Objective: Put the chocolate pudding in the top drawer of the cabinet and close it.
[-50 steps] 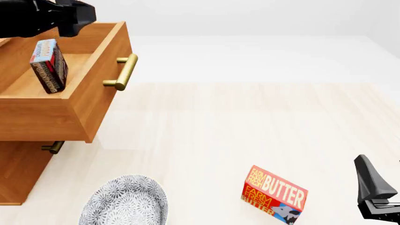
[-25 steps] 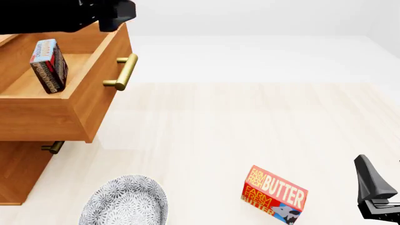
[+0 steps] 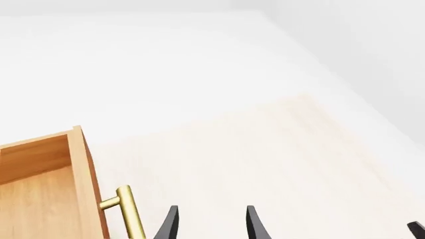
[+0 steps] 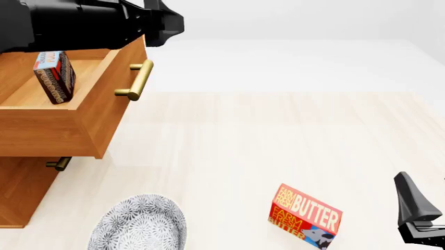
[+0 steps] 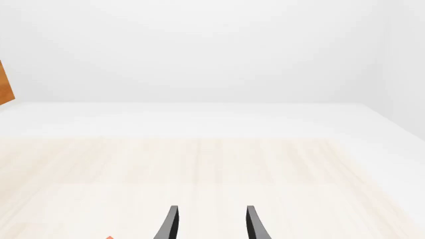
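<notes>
The chocolate pudding (image 4: 54,77) stands on edge inside the open top drawer (image 4: 83,120) of the orange-brown cabinet (image 4: 21,192). The drawer's brass handle (image 4: 137,79) sticks out at its front. My left gripper (image 4: 172,23) is above and just past the drawer's front, over the handle. In the left wrist view it (image 3: 211,226) is open and empty, with the drawer's front wall (image 3: 83,184) and handle (image 3: 129,214) beside it. My right gripper (image 4: 419,219) is low at the table's near right; the right wrist view (image 5: 211,224) shows it open and empty.
A red-and-yellow BUTTER box (image 4: 305,216) stands on the table near the front, left of my right gripper. A patterned grey bowl (image 4: 139,224) sits in front of the cabinet. The lower drawer's small brass handle (image 4: 59,164) shows under the open drawer.
My left arm has moved to the right, from above the drawer's inside to past its front over the handle. The pudding and the right arm have not moved.
</notes>
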